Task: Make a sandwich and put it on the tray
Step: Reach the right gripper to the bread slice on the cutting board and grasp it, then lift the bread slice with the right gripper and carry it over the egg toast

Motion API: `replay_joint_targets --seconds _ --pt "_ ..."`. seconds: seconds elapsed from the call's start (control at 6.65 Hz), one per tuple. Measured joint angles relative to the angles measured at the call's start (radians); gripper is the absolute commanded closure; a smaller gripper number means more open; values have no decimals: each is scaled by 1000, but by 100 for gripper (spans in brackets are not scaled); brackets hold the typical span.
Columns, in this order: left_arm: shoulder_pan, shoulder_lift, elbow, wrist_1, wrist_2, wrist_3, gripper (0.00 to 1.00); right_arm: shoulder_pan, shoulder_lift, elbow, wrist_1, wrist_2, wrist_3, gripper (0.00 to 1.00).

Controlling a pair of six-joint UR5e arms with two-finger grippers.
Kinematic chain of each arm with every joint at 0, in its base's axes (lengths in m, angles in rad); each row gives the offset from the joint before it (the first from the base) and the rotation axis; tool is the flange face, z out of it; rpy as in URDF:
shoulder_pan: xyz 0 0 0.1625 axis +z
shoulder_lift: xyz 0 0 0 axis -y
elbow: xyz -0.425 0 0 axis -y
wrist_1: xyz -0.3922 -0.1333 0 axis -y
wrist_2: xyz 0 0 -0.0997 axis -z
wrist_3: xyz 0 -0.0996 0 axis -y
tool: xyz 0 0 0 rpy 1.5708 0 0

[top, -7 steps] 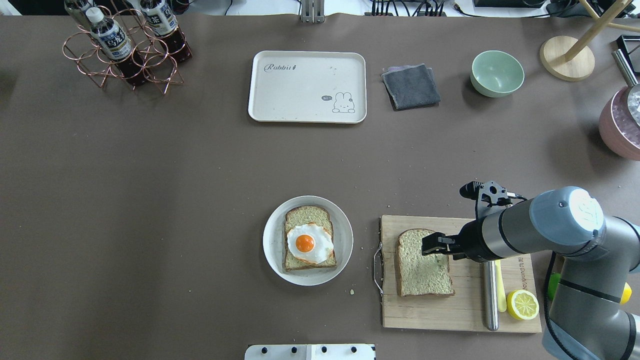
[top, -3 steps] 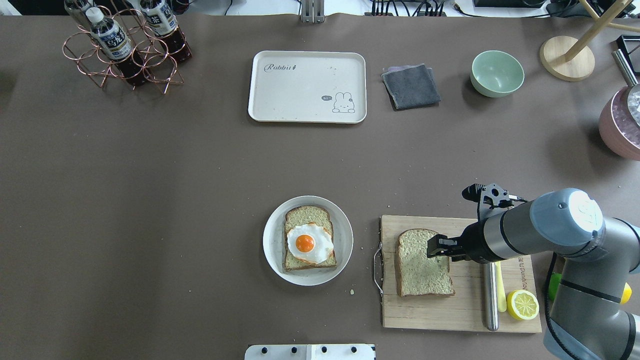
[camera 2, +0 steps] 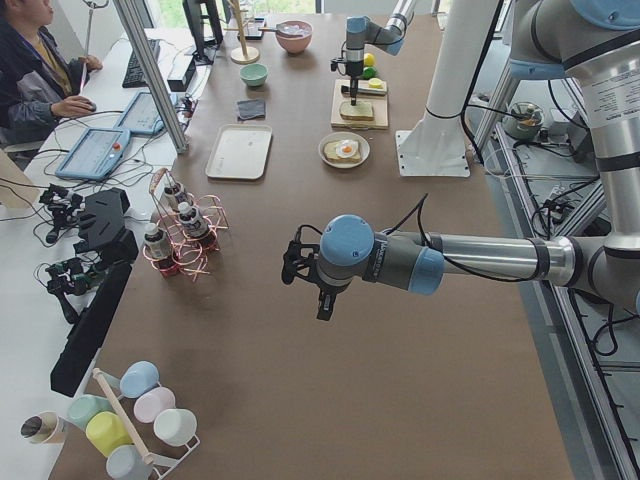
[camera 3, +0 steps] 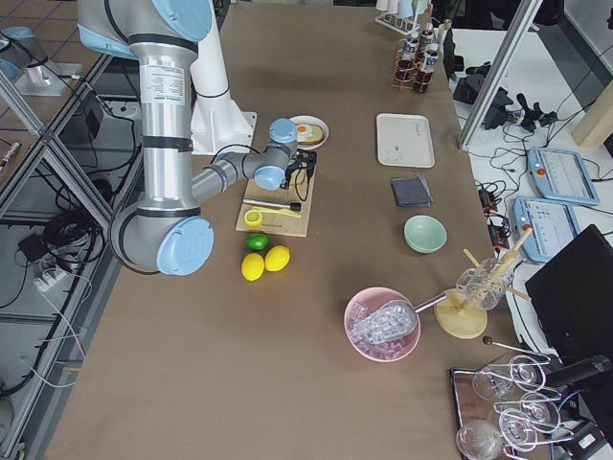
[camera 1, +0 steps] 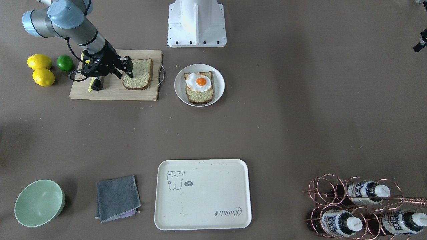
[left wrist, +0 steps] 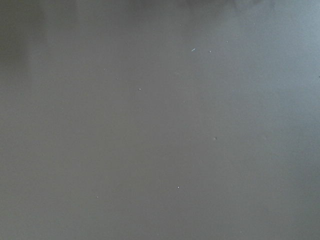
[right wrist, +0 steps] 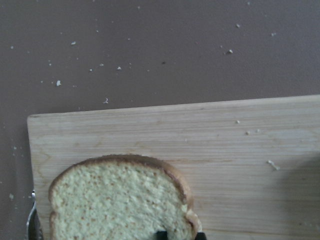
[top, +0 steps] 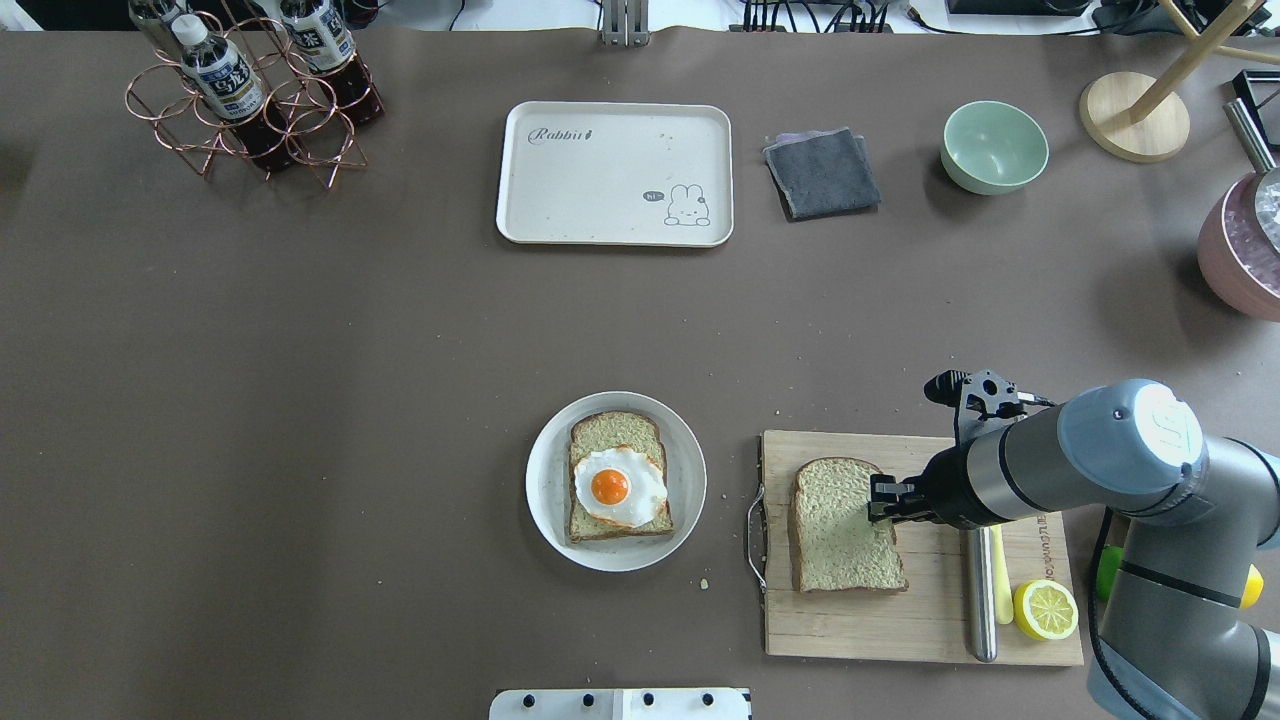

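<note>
One bread slice [top: 840, 530] lies flat on the wooden cutting board [top: 870, 630]. My right gripper [top: 880, 500] points down at its right edge. In the right wrist view its fingertips [right wrist: 160, 234] stand part-way open astride the crust of that slice [right wrist: 115, 200], still closing. A second slice topped with a fried egg [top: 615, 487] lies on the round white plate [top: 545, 500]. The cream tray [top: 610, 190] sits bare at the far side. My left gripper [camera 2: 300, 272] hovers over bare table far to the left; I cannot tell whether it is open or shut.
A steel-handled knife [top: 982, 600] and half a lemon [top: 1045, 608] lie on the board's right part. A grey cloth [top: 822, 172], a green bowl [top: 994, 146] and a pink bowl of ice [top: 1245, 250] are at the far right. A bottle rack [top: 250, 95] stands far left.
My right gripper has come down slightly at the bread slice's right crust, and its jaws look narrower. The bread, plate and tray have not moved.
</note>
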Motion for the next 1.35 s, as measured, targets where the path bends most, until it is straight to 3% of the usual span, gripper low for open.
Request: replay_joint_targets --seconds 0.75,1.05,1.35 --pt "-4 0 -2 0 -1 0 2 45 47 57 8 54 0 100" --pt "-4 0 1 0 0 0 2 69 139 49 10 89 8 100" --pt "-4 -1 0 0 0 0 2 67 290 -42 11 89 62 100"
